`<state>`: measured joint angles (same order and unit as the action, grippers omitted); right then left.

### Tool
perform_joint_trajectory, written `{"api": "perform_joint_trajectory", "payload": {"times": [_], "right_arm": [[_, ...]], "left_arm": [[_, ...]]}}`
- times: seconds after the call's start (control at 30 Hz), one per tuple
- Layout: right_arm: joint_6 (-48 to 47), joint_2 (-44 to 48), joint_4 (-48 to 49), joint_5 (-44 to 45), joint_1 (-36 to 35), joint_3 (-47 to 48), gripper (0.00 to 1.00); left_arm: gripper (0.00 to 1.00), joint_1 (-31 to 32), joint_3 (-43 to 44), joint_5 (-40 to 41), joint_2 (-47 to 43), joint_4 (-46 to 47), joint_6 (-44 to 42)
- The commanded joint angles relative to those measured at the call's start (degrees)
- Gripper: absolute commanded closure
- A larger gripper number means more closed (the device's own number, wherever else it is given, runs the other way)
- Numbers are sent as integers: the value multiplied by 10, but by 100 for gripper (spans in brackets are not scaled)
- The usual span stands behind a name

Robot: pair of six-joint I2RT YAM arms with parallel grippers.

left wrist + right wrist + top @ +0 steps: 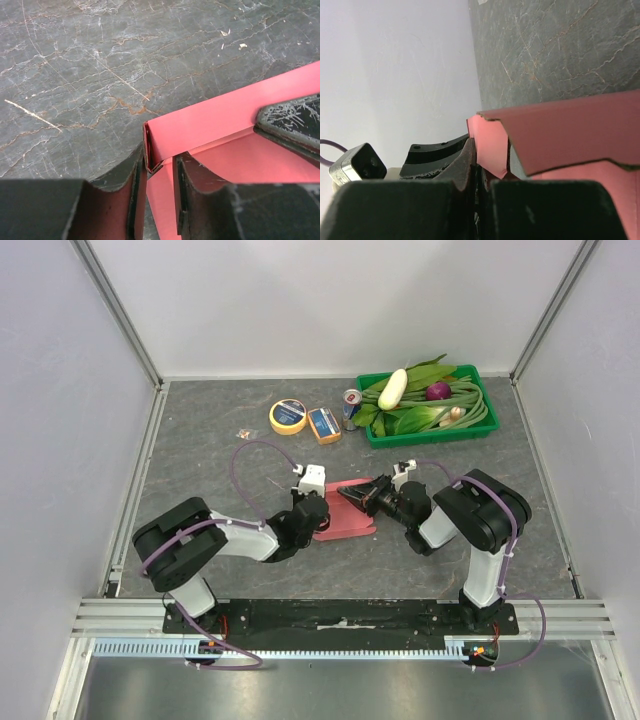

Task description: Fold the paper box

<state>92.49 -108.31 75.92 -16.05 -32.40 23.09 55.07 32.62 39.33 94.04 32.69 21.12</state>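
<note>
The pink-red paper box lies partly folded on the dark table between my two arms. My left gripper reaches it from the left. In the left wrist view its jaws stand apart around a raised corner of the paper box, and the card touches only the left finger. My right gripper comes in from the right. In the right wrist view it is shut, with a pink flap of the paper box rising from between its fingertips. Its dark tip shows inside the box.
At the back right stands a green tray of vegetables. A can, a small blue-and-orange box and a yellow tape roll sit behind the paper box. White walls close in the table on the left, back and right.
</note>
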Motion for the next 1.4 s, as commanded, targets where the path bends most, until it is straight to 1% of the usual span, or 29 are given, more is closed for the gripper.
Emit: {"api": "perform_joint_trajectory", "payload": {"times": [0.0, 0.03, 0.07, 0.1, 0.17, 0.2, 0.27, 0.3, 0.4, 0.43, 0.47, 0.5, 0.53, 0.57, 0.6, 0.67, 0.7, 0.73, 0.77, 0.8, 0.83, 0.87, 0.93, 1.03, 1.17, 1.23, 1.27, 1.37], "right_arm": [[-8, -8, -21, -18, -5, 4, 100], [-9, -8, -22, -18, -5, 5, 100], [-10, -9, -22, -19, -5, 6, 100], [-8, -12, -22, -20, -5, 7, 100], [-8, -12, -22, -21, -3, 8, 100], [-11, -11, -23, -21, -3, 8, 100], [-13, -11, -24, -22, -1, 9, 100], [-13, -11, -24, -23, -1, 10, 100], [-15, -9, -26, -26, 3, 10, 100], [-16, -8, -26, -25, 4, 10, 100], [-17, -8, -27, -26, 3, 10, 100], [-19, -8, -31, -28, 4, 11, 100], [-19, -8, -31, -28, 4, 11, 100], [-20, -8, -31, -28, 3, 11, 100], [-20, -8, -31, -28, 4, 11, 100], [-20, -8, -32, -29, 3, 10, 100], [-20, -8, -32, -28, 4, 11, 100], [-19, -8, -32, -29, 4, 12, 100], [-20, -8, -32, -29, 4, 12, 100], [-20, -8, -33, -28, 3, 11, 100], [-20, -7, -34, -28, 4, 11, 100], [-20, -6, -37, -29, 4, 12, 100], [-20, -4, -39, -28, 4, 13, 100], [-21, -3, -44, -28, 4, 15, 100], [-22, 0, -50, -28, 4, 18, 100], [-26, 3, -54, -28, 4, 20, 100], [-27, 5, -59, -28, 4, 20, 100], [-28, 5, -60, -28, 3, 20, 100]], "left_arm": [[73, -5, 33, 24, 11, -1, 23], [70, -5, 34, 13, 8, -5, 25], [67, -5, 33, -15, -2, -8, 25], [58, -5, 20, -30, -11, -8, 24], [48, -5, -5, -64, -39, -2, 29], [41, -6, -19, -80, -69, 6, 29], [38, -8, -62, -132, -105, 12, 25], [35, -8, -88, -144, -145, 5, 28], [33, -10, -144, -184, -209, -5, 37], [33, -10, -158, -188, -250, -11, 41], [35, -11, -168, -181, -273, -24, 46], [40, -14, -181, -172, -290, -39, 59], [43, -15, -184, -163, -315, -64, 63], [45, -18, -186, -161, -323, -73, 64], [51, -26, -183, -160, -327, -81, 68], [55, -36, -174, -147, -323, -110, 78], [58, -49, -163, -145, -315, -116, 81], [57, -57, -158, -148, -308, -118, 81], [57, -68, -154, -176, -284, -103, 75], [57, -89, -141, -190, -272, -101, 67], [57, -95, -133, -203, -260, -96, 59], [57, -98, -129, -220, -236, -79, 47], [55, -100, -110, -234, -215, -67, 22], [54, -101, -93, -240, -185, -35, -3], [53, -102, -69, -246, -151, -24, -23], [55, -102, -56, -235, -130, -19, -27], [59, -102, -47, -231, -123, -19, -30], [64, -102, -34, -220, -99, -12, -34]]}}
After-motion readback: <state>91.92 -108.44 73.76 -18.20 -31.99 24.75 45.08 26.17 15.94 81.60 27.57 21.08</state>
